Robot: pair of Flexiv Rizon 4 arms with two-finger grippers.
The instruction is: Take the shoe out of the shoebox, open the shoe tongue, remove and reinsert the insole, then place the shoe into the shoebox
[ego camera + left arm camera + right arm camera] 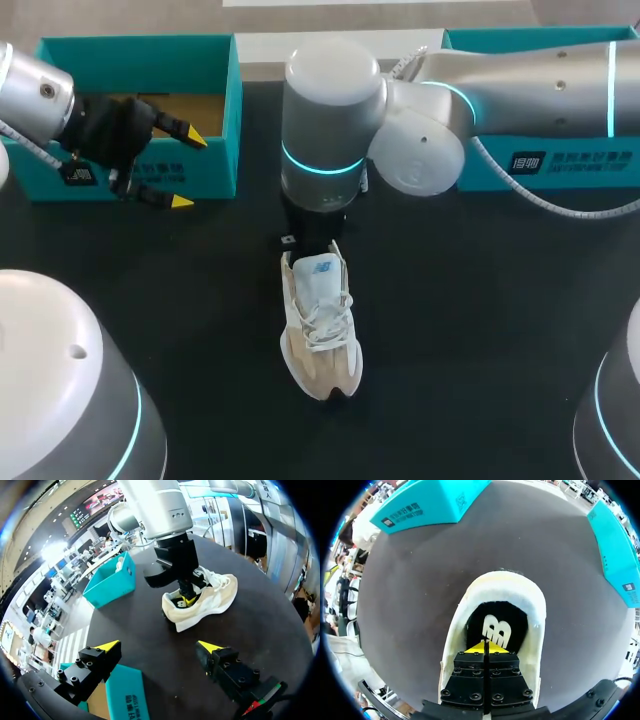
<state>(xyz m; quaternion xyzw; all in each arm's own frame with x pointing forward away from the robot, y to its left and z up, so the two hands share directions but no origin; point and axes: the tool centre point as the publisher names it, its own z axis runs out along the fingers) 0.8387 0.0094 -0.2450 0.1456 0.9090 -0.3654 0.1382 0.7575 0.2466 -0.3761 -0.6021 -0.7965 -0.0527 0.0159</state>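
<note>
A cream and white sneaker lies on the black table, toe toward the front edge. My right gripper is shut, and its yellow tips are inside the shoe's heel opening, just above the black insole with its white logo. Nothing shows between its fingers. From the head view the right wrist covers the heel. My left gripper stands open at the front wall of the open teal shoebox, well left of the shoe. In the left wrist view the left gripper faces the sneaker from a distance.
A second teal box lies at the back right under my right arm. The two white arm bases fill the front corners. Black tabletop surrounds the shoe.
</note>
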